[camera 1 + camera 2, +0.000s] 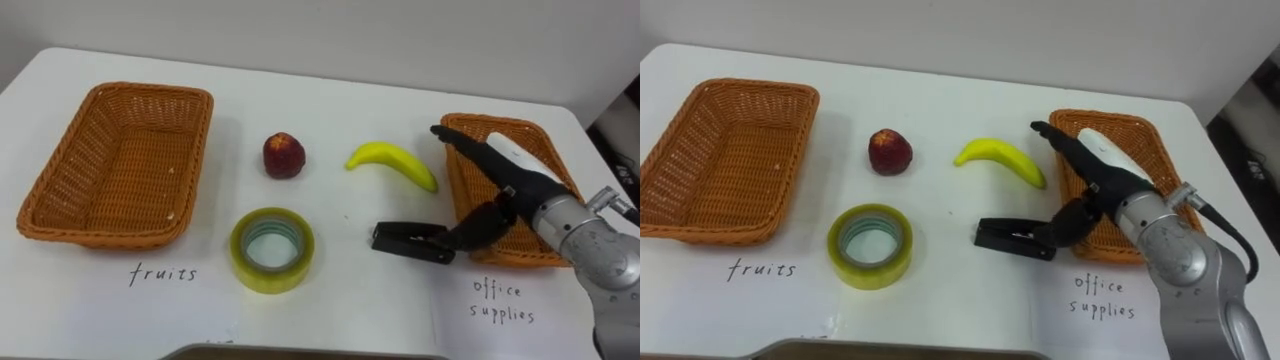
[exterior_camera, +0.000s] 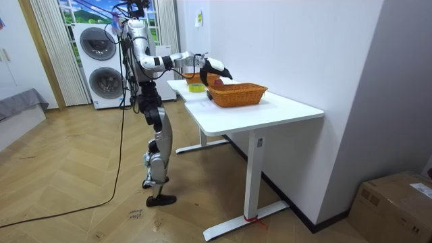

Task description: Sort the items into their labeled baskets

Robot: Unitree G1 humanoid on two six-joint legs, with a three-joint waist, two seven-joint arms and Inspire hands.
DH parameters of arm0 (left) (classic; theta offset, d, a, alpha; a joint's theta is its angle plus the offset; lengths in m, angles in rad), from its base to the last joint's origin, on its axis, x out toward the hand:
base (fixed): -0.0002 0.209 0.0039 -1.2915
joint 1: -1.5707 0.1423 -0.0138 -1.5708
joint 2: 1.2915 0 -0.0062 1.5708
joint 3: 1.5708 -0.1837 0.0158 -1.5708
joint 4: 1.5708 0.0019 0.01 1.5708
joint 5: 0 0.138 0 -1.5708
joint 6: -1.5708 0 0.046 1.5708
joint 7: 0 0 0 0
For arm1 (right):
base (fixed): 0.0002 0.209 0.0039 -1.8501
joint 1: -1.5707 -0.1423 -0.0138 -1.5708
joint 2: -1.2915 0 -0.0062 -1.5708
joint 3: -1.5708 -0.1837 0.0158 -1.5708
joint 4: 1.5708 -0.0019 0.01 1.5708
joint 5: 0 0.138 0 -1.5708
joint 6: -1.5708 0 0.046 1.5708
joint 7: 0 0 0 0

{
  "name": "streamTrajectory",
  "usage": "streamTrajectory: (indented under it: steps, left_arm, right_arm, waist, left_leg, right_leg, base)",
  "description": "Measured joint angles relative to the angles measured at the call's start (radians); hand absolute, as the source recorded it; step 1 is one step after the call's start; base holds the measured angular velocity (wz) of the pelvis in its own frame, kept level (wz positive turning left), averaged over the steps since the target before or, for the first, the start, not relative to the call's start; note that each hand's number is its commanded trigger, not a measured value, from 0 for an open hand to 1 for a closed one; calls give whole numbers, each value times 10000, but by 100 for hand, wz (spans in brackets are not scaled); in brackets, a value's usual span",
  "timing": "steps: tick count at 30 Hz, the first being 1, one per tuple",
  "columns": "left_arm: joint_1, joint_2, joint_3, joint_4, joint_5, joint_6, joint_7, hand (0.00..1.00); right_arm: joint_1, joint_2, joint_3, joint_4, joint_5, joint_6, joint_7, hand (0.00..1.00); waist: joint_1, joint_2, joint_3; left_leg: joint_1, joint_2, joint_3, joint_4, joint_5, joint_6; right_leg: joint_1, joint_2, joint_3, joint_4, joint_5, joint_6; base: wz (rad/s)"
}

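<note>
My right hand (image 1: pixel 510 175) hovers over the left edge of the right wicker basket (image 1: pixel 535 126), fingers straight and pointing away from me. Its thumb hangs down, touching the right end of a black stapler (image 1: pixel 405 240) that lies on the table just left of that basket. A yellow banana (image 1: pixel 392 162) lies beyond the stapler, with a red apple (image 1: pixel 284 155) to its left. A yellowish tape roll (image 1: pixel 272 250) lies flat nearer to me. The left wicker basket (image 1: pixel 100 232) holds nothing. In the room view I stand at the table's long side with that arm stretched over it.
Handwritten labels are on the white table (image 1: pixel 340 320) in front of each basket. The table's far edge runs along a wall. A dark edge (image 1: pixel 300 352) shows at the bottom of the view.
</note>
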Motion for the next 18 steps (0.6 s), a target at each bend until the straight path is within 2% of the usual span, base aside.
streamTrajectory:
  steps: [7, 18]
  left_arm:
    - [31, -12, 0, -2, -22, -10, 11, 0]
    - [2, -38, -2, -35, 17, -28, 194, 0]
  right_arm:
    - [-5, 17, 0, -753, -50, -103, -127, 0]
    - [-4, 30, 2, -1310, -11, -104, -204, 0]
  waist:
    - [8, 94, 24]
    - [7, 125, 45]
  left_leg:
    - [1, 0, -1, -8, 0, 0]
    - [-41, 3, 22, -59, -1, 0]
  right_leg:
    - [11, 0, -12, -7, 0, 0]
    - [-69, 2, -2, 6, 0, 0]
  base:
    - [0]
    - [0]
